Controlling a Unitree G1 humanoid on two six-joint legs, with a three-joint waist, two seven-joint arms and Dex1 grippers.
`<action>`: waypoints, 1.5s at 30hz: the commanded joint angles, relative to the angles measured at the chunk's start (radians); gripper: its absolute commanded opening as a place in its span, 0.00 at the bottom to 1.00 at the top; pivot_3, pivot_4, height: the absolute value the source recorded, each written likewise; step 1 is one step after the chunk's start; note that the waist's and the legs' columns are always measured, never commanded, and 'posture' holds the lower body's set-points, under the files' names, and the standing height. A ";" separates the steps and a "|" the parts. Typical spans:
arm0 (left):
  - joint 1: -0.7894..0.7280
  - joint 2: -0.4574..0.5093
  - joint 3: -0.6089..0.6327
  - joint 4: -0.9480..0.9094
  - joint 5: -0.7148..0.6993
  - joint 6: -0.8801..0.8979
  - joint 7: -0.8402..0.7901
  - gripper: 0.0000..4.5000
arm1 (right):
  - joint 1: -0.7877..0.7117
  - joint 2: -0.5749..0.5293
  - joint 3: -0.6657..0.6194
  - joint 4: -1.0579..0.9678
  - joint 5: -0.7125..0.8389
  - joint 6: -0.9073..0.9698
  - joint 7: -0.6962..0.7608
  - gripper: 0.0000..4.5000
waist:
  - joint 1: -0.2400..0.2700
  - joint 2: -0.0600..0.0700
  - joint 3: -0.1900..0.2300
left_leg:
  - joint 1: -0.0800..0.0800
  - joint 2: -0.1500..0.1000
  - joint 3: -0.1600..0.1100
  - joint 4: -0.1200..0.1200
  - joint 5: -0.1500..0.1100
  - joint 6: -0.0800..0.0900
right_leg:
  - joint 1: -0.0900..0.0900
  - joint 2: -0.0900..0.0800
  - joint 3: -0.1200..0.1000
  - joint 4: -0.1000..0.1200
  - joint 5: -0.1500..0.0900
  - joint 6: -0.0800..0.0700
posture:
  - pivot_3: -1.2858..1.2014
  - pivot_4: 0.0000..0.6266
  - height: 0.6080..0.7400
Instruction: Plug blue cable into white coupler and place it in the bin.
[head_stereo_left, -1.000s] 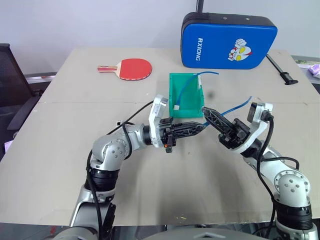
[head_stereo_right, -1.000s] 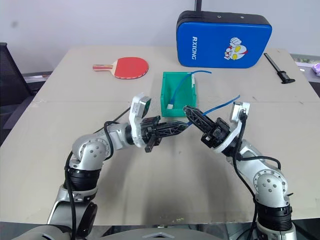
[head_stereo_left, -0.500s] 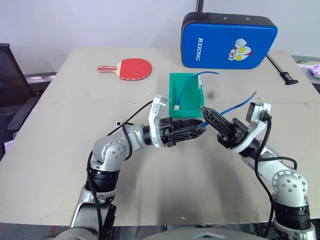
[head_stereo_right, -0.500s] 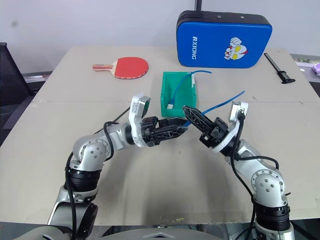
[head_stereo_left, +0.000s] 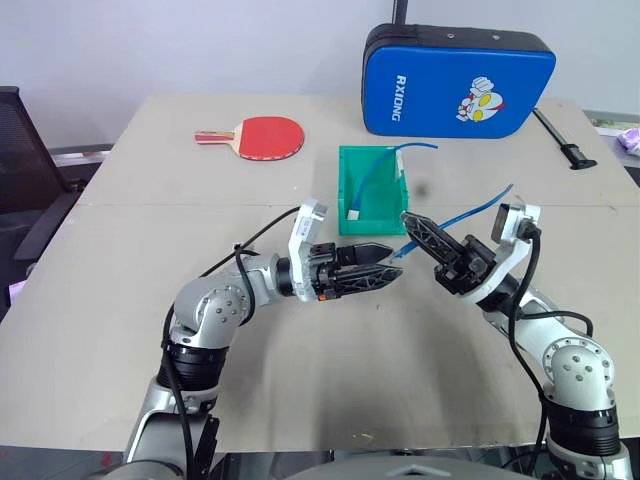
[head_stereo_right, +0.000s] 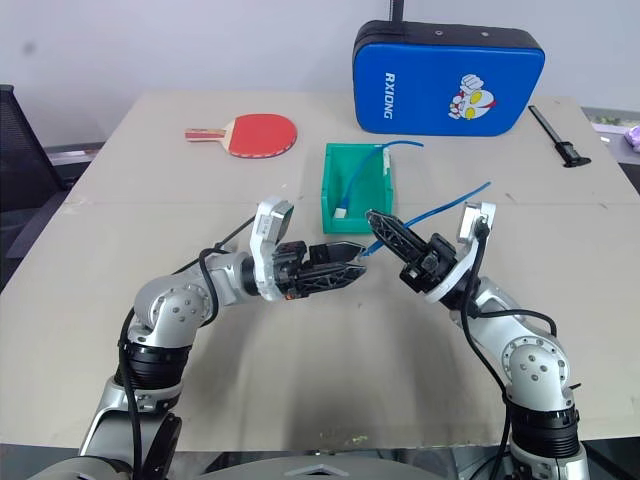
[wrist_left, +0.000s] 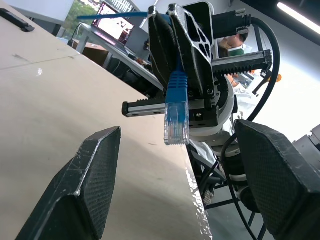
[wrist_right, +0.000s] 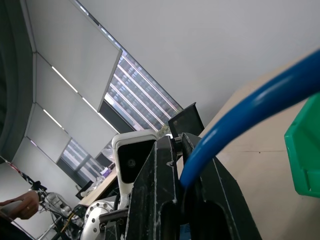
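Your left arm reaches in from the left, elbow bent, forearm running toward the middle of the table, wrist turned so the left tool (head_stereo_left: 390, 262) points toward your right side, roughly level. Its two black fingers (wrist_left: 85, 185) stand well apart with nothing between them. Your right arm comes in from the right, elbow low, forearm rising toward the centre. The right tool (head_stereo_left: 408, 221) points up and toward the left one, its tips just beside the left tool's tips. Its fingers are pressed together on the blue cable (wrist_left: 176, 107).
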 joint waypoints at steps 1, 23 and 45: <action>-0.010 -0.014 -0.002 -0.032 -0.014 -0.011 -0.012 0.82 | -0.014 0.001 -0.008 -0.027 0.016 -0.005 0.003 0.00 | 0.000 0.000 0.000 | 0.000 0.000 0.000 0.000 0.000 0.000 | 0.000 0.000 0.000 0.000 0.000 0.000 | 0.52 0.24 0.91; -0.006 -0.036 0.021 -0.032 -0.046 0.013 -0.008 0.00 | 0.012 -0.038 0.024 -0.059 0.032 0.035 0.035 0.50 | -0.001 0.000 0.000 | 0.000 0.000 0.000 0.000 0.000 0.000 | 0.000 0.000 0.000 0.000 0.000 0.000 | 0.52 0.24 0.91; -0.008 -0.027 0.025 -0.022 -0.073 0.048 -0.003 0.22 | 0.039 -0.032 0.016 -0.041 0.011 0.022 0.053 0.00 | -0.001 0.000 0.000 | 0.000 0.000 0.000 -0.001 0.000 0.000 | 0.000 0.000 0.000 -0.001 0.000 0.000 | 0.52 0.24 0.91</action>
